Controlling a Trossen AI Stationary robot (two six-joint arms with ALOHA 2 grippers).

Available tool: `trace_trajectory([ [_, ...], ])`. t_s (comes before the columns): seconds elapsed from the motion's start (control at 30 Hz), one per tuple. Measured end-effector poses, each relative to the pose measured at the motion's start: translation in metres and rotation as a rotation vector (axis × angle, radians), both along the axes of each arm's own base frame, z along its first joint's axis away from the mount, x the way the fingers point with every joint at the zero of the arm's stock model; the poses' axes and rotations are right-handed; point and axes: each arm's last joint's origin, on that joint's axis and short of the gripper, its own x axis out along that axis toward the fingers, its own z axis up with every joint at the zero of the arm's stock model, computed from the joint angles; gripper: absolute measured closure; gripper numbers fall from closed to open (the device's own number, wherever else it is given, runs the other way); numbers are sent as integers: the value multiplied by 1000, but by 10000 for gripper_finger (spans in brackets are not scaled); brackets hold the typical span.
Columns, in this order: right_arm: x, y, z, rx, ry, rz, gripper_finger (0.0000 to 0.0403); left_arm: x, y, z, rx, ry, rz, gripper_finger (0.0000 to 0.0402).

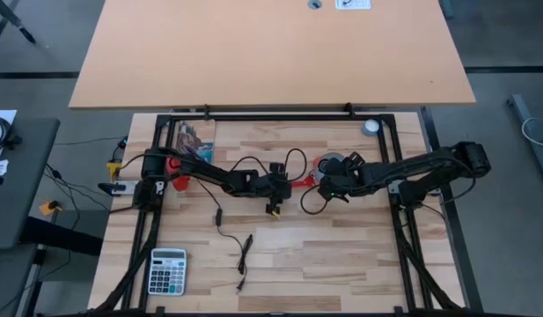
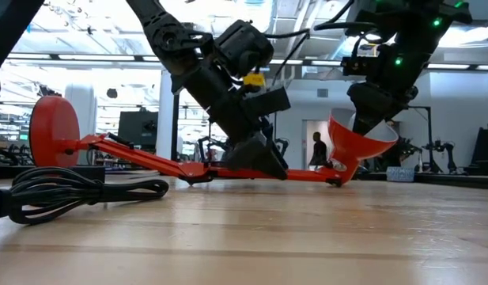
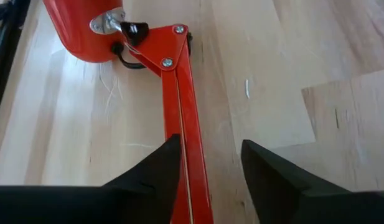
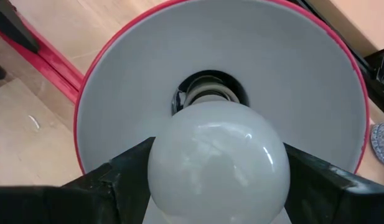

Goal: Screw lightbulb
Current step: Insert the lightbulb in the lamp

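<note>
Since the lightbulb [image 4: 216, 163] sits clamped between the right hand [image 4: 216, 180]'s two fingers with its metal base at the mouth of the socket [image 4: 209, 92] inside the red lamp shade [image 4: 117, 106], the step in hand looks like threading it in. To do that well, the bulb's axis should stay in line with the socket, turning gently so the threads catch without crossing. The left hand [image 3: 207, 168] straddles the lamp arm [image 3: 182, 118] lying on the desk [image 3: 291, 68]; whether it truly pinches it I cannot tell, yet bracing there should stop the shade twisting.
</note>
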Motion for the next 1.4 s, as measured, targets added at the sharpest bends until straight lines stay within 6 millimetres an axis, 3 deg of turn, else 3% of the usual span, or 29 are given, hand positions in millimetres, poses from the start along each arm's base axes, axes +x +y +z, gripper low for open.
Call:
trace_trajectory([
  [0.23,0,0,0,0,-4,-1,105,0,2,0,-30,-7,29,200],
  [0.43,1,0,0,4,-7,0,105,-4,2,2,-81,18,56,197],
  [0.7,1,0,0,7,-6,4,105,-14,3,29,-123,4,85,197],
  [0.9,1,0,0,6,-6,4,105,-19,6,34,-168,28,72,196],
  [1.17,1,0,0,10,-16,-2,105,-21,29,10,-170,129,119,196],
  [1.4,5,1,1,34,-72,-17,105,-23,34,8,-146,157,79,204],
])
